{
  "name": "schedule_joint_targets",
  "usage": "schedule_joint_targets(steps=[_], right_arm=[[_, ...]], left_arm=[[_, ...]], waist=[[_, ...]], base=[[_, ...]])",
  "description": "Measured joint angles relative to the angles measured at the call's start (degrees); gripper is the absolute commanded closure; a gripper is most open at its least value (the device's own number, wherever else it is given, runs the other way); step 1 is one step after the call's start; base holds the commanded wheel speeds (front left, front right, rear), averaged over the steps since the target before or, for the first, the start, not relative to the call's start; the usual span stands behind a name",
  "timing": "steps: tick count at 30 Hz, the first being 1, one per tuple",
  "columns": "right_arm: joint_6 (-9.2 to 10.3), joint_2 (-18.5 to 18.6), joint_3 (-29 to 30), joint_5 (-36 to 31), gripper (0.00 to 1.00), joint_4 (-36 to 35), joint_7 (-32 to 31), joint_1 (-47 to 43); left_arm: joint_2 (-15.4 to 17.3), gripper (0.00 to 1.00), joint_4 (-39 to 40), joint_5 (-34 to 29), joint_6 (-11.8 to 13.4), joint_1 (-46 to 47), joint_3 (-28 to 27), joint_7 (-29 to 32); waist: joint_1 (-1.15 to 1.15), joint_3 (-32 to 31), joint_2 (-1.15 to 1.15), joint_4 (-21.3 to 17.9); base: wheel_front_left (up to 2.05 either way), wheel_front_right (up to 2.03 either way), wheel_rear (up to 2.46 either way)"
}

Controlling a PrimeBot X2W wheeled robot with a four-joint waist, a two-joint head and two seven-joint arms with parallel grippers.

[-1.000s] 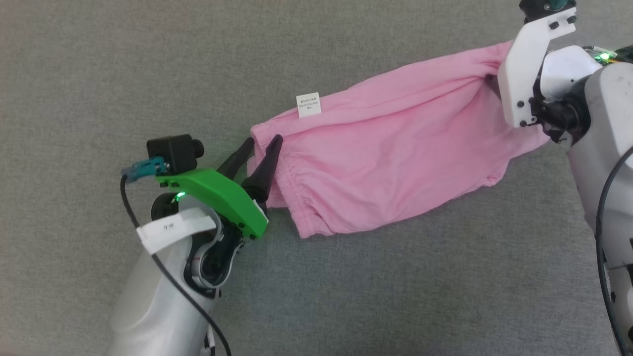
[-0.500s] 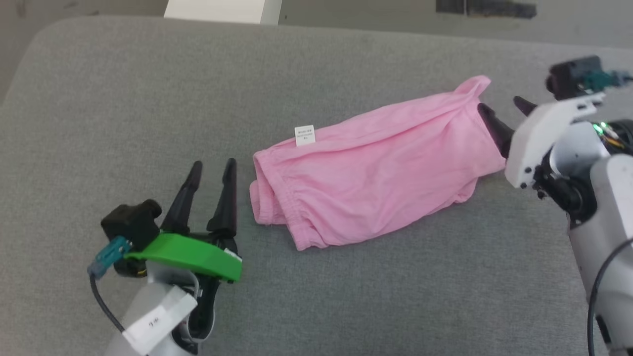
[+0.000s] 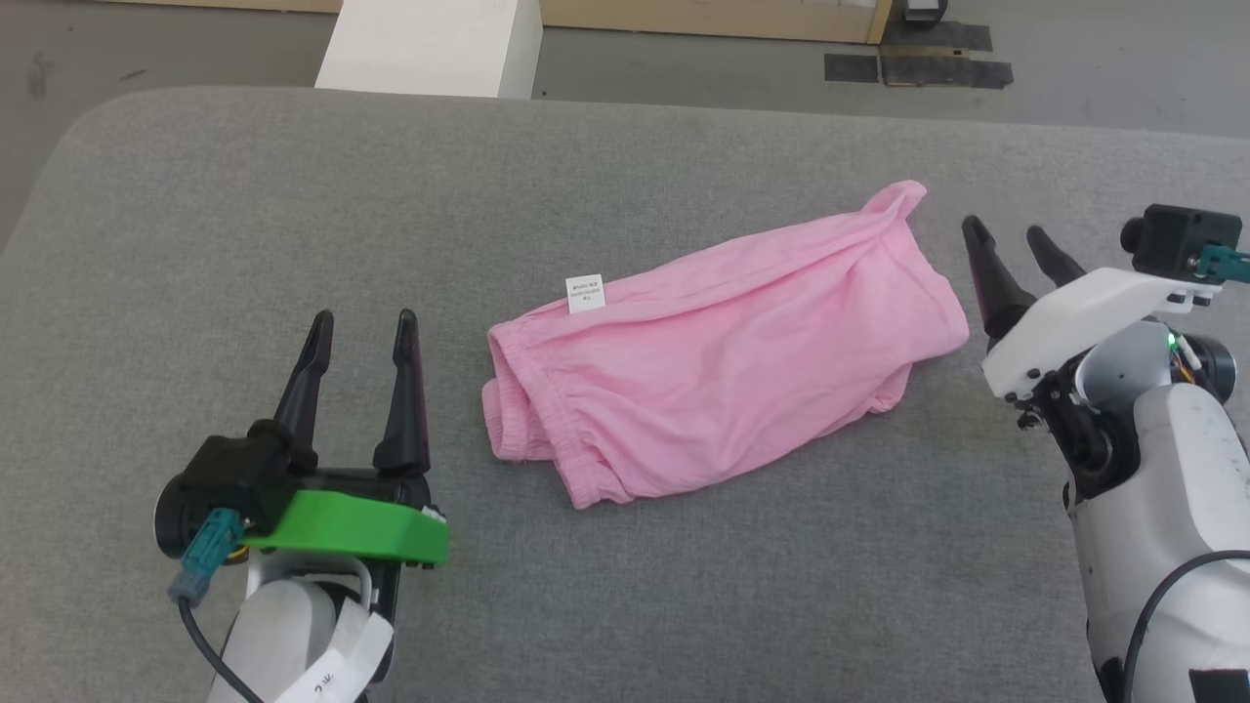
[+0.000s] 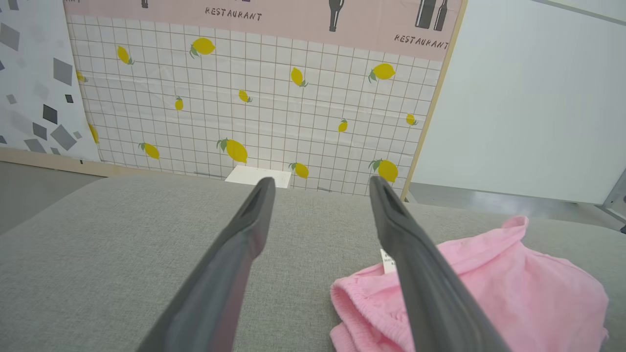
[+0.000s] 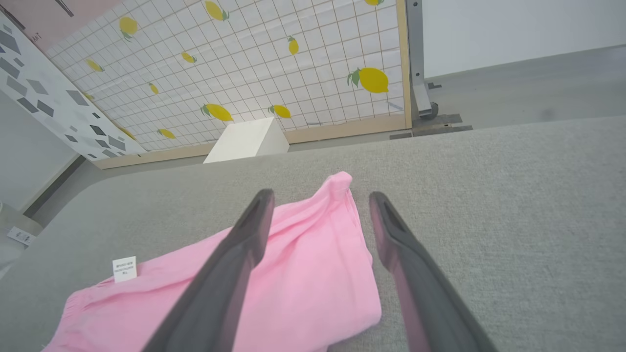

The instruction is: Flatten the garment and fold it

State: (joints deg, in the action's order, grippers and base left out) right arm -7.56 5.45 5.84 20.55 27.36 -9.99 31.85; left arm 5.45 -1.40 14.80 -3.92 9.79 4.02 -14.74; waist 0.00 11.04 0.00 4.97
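Observation:
The garment (image 3: 723, 351), light pink shorts folded over on themselves, lies slantwise on the grey cushion, its gathered waistband (image 3: 532, 430) at the left end and a small white label (image 3: 585, 293) sticking up near it. My left gripper (image 3: 363, 327) stands open to the left of the waistband, apart from the cloth. Off the shorts' right end, my right gripper (image 3: 1011, 236) is open too, nothing between its fingers. The left wrist view has the garment (image 4: 513, 288) at its lower right. In the right wrist view the garment (image 5: 303, 274) lies under and between the fingers.
The grey cushion (image 3: 244, 225) has a rounded far-left corner and a far edge dropping to the floor. A white box (image 3: 430, 49) stands on the floor beyond it. A lemon-patterned wall panel (image 4: 254, 98) rises behind.
Both grippers rose away from the garment's ends, jaws now wide. The camera tilted up, bringing the cushion's far edge and the floor into sight.

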Motion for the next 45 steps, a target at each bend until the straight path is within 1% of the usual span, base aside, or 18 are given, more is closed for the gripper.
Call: schedule_joint_targets(steps=[4,9,13,16,18,25,28,31,32,33,34,35,36,40,45], right_arm=[[0.00,-1.5,5.5,-2.2,0.00,6.7,-0.6,3.0],[0.00,-2.0,10.7,-8.7,0.00,15.5,-1.6,9.0],[0.00,-2.4,13.6,-14.2,0.00,21.6,-4.7,13.3],[0.00,-2.5,15.6,-18.7,0.00,24.9,-7.5,16.2],[0.00,-2.5,16.6,-21.4,0.00,26.5,-9.8,18.0],[0.00,-2.5,16.8,-30.5,0.00,29.7,-19.3,22.0],[0.00,-2.4,17.0,-32.3,0.00,30.0,-23.1,23.5],[0.00,-2.2,17.3,-32.6,0.00,30.6,-26.3,24.7],[0.00,-2.0,17.3,-32.6,0.29,30.9,-27.3,25.0],[0.00,-1.9,17.2,-32.4,0.55,31.1,-28.2,25.4],[0.00,-1.9,17.1,-32.2,0.75,31.2,-28.8,25.6],[0.00,-1.9,16.9,-32.0,0.86,31.3,-28.9,25.7],[0.00,-1.9,16.7,-31.9,1.00,31.2,-28.8,25.7],[-0.01,-2.5,15.8,-30.1,1.00,31.1,-27.8,25.3],[-0.01,-2.3,13.7,-27.2,1.00,30.5,-25.5,23.3]], left_arm=[[-1.3,0.00,0.4,-1.8,-1.1,-0.6,-1.8,0.0],[-2.1,0.00,0.6,-2.3,-1.9,-0.6,-2.5,0.0],[-2.2,0.00,0.9,-2.3,-2.2,-0.5,-2.7,0.0],[-2.3,0.00,1.2,-2.0,-2.4,-0.3,-2.4,0.0],[-2.3,0.00,1.4,-1.8,-2.6,-0.2,-2.0,0.0],[-2.3,0.00,1.5,-1.1,-2.6,0.9,-1.1,0.0],[-2.3,0.00,1.5,-1.1,-2.6,0.9,-0.7,0.0],[-2.3,0.00,1.5,-1.0,-2.6,1.0,-0.3,0.0],[-2.3,0.00,1.5,-0.9,-2.6,1.1,-0.2,0.0],[-2.3,0.00,1.5,-0.9,-2.6,1.1,-0.2,0.0],[-2.3,0.00,1.5,-0.9,-2.6,1.2,-0.2,0.0],[-2.3,0.00,1.5,-0.9,-2.6,1.2,-0.2,0.0],[-2.3,0.00,1.5,-0.9,-2.5,1.2,-0.2,0.0],[-2.3,0.00,1.5,-0.9,-2.5,1.2,-0.4,0.0],[-2.4,0.00,1.1,-1.0,-2.5,1.1,-0.8,0.0]], waist=[[0.00,0.7,0.00,0.2],[0.00,2.0,0.00,0.9],[0.00,3.3,0.00,1.7],[0.00,4.3,0.00,2.3],[0.00,4.9,0.00,2.7],[0.00,7.2,0.00,4.2],[0.00,7.8,0.00,4.7],[0.00,8.2,0.00,5.1],[0.00,8.3,0.00,5.2],[0.00,8.4,0.00,5.3],[0.00,8.4,0.00,5.3],[0.00,8.4,0.00,5.3],[0.00,8.4,0.00,5.2],[0.00,8.0,0.00,5.0],[0.00,6.9,0.00,4.3]], base=[[0.00,0.00,0.00],[0.00,0.00,0.00],[0.00,0.00,0.00],[0.00,0.00,0.00],[0.00,0.00,0.00],[0.00,0.00,0.00],[0.00,0.00,0.00],[0.00,0.00,0.00],[0.00,0.00,0.00],[0.00,0.00,0.00],[0.00,0.00,0.00],[0.00,0.00,0.00],[0.00,0.00,0.00],[0.00,0.00,0.00],[0.00,0.00,0.00]])
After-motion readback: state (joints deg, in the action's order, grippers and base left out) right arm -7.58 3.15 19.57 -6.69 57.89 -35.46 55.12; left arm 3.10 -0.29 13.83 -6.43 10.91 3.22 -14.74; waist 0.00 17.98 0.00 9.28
